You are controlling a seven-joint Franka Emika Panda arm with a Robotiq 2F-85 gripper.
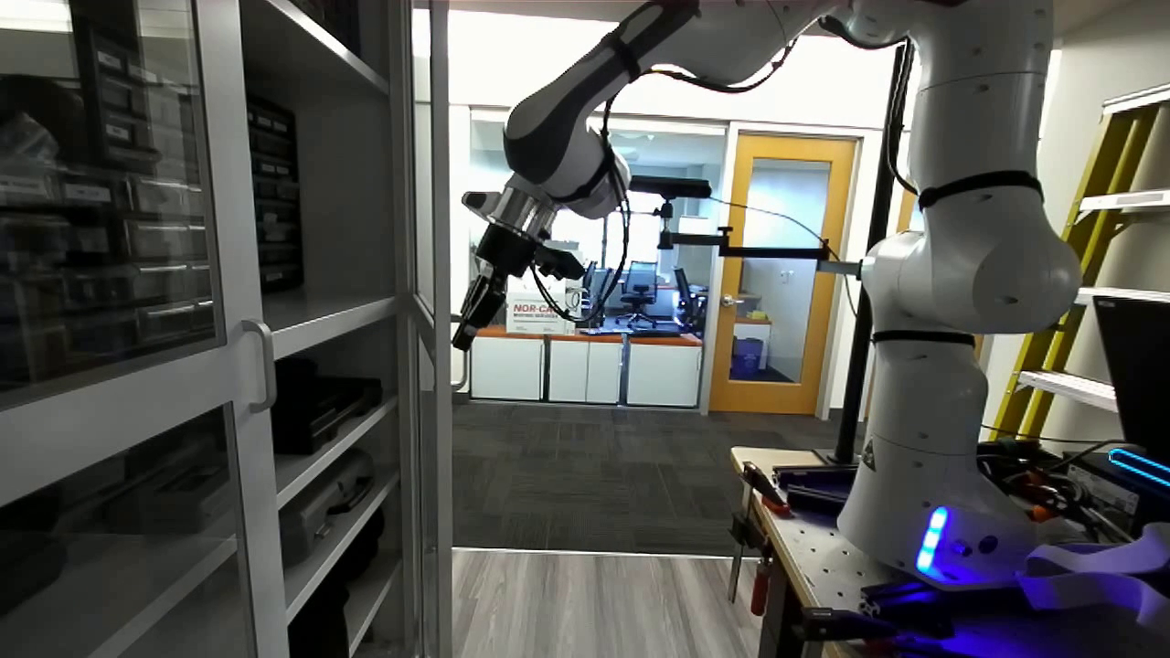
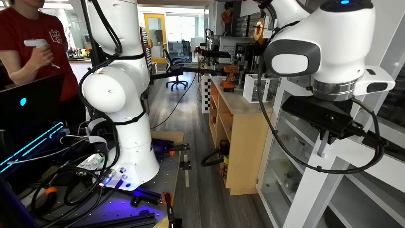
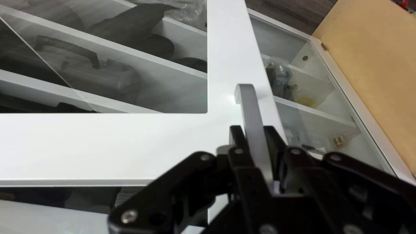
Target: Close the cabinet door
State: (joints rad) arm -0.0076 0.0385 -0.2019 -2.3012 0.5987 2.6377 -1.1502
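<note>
The cabinet door [image 3: 97, 143] has a white frame with glass panes and fills the left and middle of the wrist view. It stands open, seen nearly edge-on in an exterior view [image 1: 442, 493], with shelves exposed beside it. It also shows in an exterior view [image 2: 311, 180]. Its grey bar handle [image 3: 248, 104] runs between the two black fingers of my gripper [image 3: 253, 138]. The fingers are closed around the handle, one on each side. The gripper also shows in both exterior views [image 1: 464, 336] [image 2: 326, 142]. The upper part of the handle is hidden by the gripper.
A second glass cabinet door [image 1: 260, 366] with its own handle is beside the open one. A wooden bench [image 2: 243, 152] adjoins the cabinet. The robot's work table [image 1: 804, 557] carries clamps and cables. A person [image 2: 34, 41] stands behind it.
</note>
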